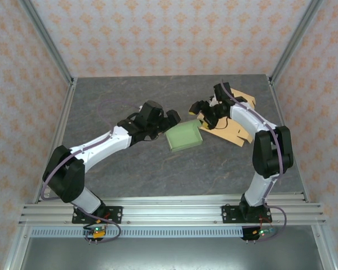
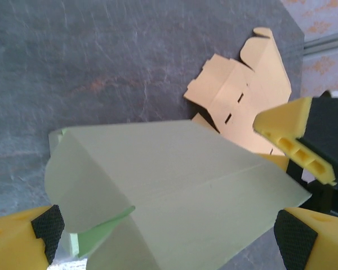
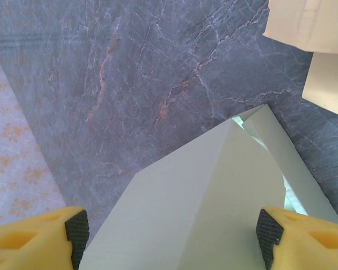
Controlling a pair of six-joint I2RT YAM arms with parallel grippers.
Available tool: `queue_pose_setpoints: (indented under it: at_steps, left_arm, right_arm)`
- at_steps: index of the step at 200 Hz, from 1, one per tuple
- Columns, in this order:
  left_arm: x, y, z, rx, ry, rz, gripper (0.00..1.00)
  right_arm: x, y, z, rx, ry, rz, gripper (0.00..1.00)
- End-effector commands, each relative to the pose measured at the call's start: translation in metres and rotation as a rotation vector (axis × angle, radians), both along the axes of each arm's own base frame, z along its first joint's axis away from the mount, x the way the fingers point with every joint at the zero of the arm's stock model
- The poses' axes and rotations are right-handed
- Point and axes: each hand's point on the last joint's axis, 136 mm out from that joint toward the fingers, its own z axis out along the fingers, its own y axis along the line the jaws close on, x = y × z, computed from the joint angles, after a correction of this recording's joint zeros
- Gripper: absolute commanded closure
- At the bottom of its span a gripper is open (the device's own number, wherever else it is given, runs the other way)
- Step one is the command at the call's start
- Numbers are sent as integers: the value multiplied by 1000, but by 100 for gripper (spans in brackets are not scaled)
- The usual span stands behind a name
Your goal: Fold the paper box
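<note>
Left gripper (image 1: pixel 170 118): your jaws stand wide apart, the green paper box (image 1: pixel 184 137) between the pads and just ahead of them, not clamped.
Right gripper (image 1: pixel 201 109): your jaws are apart and straddle the box's opposite end; whether a pad touches the paper you cannot tell.
Done: the box looks partly formed, with creased panels standing off the table.
Left: a loose flap near your left fingers seems untucked, and the tan cardboard blank (image 2: pixel 242 90) beyond your right gripper lies flat.
Writing: none readable on either piece.
</note>
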Motion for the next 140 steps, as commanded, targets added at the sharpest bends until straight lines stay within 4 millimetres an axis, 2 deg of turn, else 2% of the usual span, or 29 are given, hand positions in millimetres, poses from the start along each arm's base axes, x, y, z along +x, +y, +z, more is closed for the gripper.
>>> queue_pose_setpoints:
  at_steps: [1,72,140]
  left_arm:
    - [4,15,3,71,-32,22,0]
    - [10,-26,-13,-120,54,-36,0]
    - [15,-34,-15,-170,67,-33,0]
  right_arm:
    - [-5,10,-4,31,25,5,21]
    - [-17,33,-5,68,80,-18,24]
    - [-23,48,-9,82,101,-28,28]
